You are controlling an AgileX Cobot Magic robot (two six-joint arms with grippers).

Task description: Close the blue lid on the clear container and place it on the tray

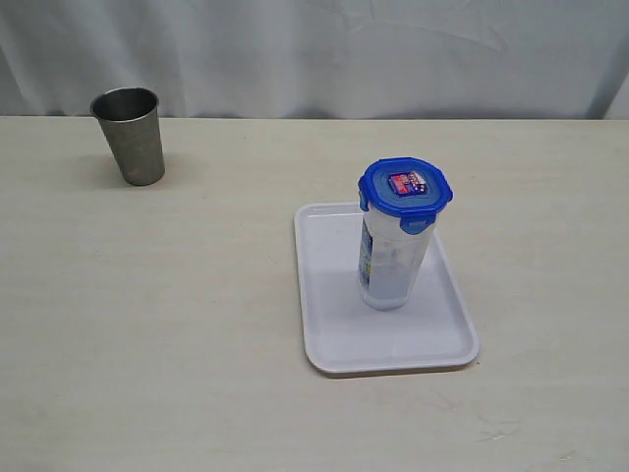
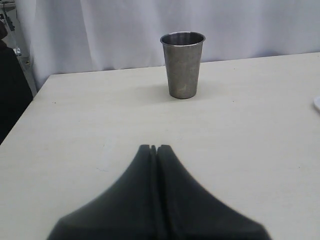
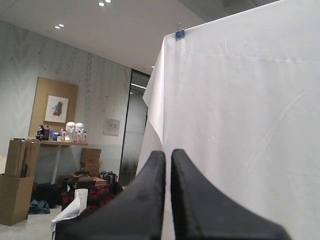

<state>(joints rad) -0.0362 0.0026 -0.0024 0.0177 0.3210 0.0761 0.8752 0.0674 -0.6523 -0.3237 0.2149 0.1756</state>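
Note:
The clear container [image 1: 393, 265] stands upright on the white tray [image 1: 339, 334], right of the table's middle. The blue lid [image 1: 405, 186] sits on top of it, sticker up, flaps down. Neither arm shows in the exterior view. My left gripper [image 2: 155, 147] is shut and empty, low over bare table, pointing toward the steel cup. My right gripper [image 3: 168, 152] is shut with a thin slit between its fingers, holding nothing, and it points up at the white curtain, away from the table.
A steel tumbler cup [image 1: 131, 135] [image 2: 182, 65] stands at the back left of the table. A white curtain [image 1: 324, 49] hangs behind the table. The tray's corner [image 2: 317, 103] just shows at the edge of the left wrist view.

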